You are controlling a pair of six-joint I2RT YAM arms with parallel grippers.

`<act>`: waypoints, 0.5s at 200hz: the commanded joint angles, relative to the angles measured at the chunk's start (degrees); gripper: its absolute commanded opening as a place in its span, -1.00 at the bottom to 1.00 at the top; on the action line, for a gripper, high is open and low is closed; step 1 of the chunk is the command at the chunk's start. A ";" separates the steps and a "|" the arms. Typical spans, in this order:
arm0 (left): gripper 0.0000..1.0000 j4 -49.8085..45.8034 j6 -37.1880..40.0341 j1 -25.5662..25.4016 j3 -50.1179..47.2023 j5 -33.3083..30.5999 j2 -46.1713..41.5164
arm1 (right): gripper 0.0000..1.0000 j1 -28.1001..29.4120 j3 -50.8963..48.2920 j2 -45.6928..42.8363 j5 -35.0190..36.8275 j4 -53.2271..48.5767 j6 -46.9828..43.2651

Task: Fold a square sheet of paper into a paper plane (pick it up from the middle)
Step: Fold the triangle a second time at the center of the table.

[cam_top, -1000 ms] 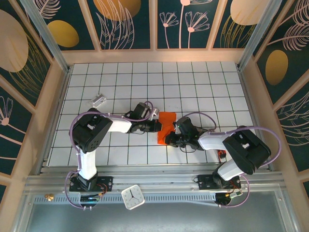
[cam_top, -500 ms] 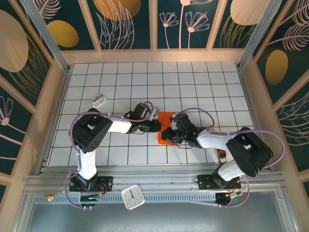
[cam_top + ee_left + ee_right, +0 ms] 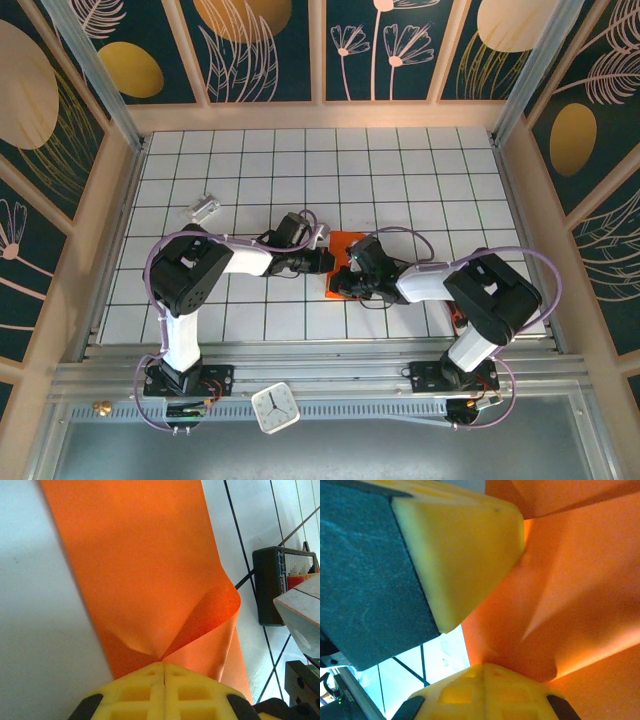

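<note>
Orange paper [image 3: 350,243] lies on a white tiled desk [image 3: 420,180], caught between two robot arms. The left pincer [image 3: 325,262] has its yellow tips pressed together on the paper's edge, puckering it just ahead of them. The right pincer [image 3: 338,286], just beside the left one, is likewise clamped on the paper, which creases at its tips.

The right tool [image 3: 484,666] pinches a fold of the orange sheet [image 3: 580,595].
</note>
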 commanded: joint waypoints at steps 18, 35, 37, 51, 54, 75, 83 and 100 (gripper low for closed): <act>-1.00 -1.37 1.53 -0.63 -1.43 -4.54 5.07 | -1.00 2.20 -3.64 -0.05 0.88 -3.37 0.77; -1.00 -1.49 1.66 -0.66 -1.30 -4.80 5.16 | -1.00 2.73 -3.57 -0.21 1.30 -5.29 0.48; -1.00 -1.53 1.67 -0.66 -1.28 -4.86 5.12 | -1.00 2.76 -3.56 -0.24 1.32 -5.39 0.43; -1.00 -1.80 1.73 -0.64 -1.28 -5.22 5.12 | -1.00 3.32 -2.93 -0.24 1.63 -6.99 -0.19; -1.00 -1.83 1.84 -0.65 -1.28 -5.28 5.16 | -1.00 3.42 -2.74 -0.26 1.68 -7.41 -0.36; -1.00 -1.90 1.81 -0.65 -1.44 -5.59 5.08 | -1.00 4.34 -1.27 -0.29 1.94 -9.17 -1.34; -1.00 -1.97 1.81 -0.65 -1.40 -5.66 5.03 | -1.00 4.51 -0.66 -0.27 1.94 -9.86 -1.71; -1.00 -2.07 1.85 -0.66 -1.47 -5.85 5.11 | -1.00 5.28 0.59 -0.27 2.12 -11.18 -2.38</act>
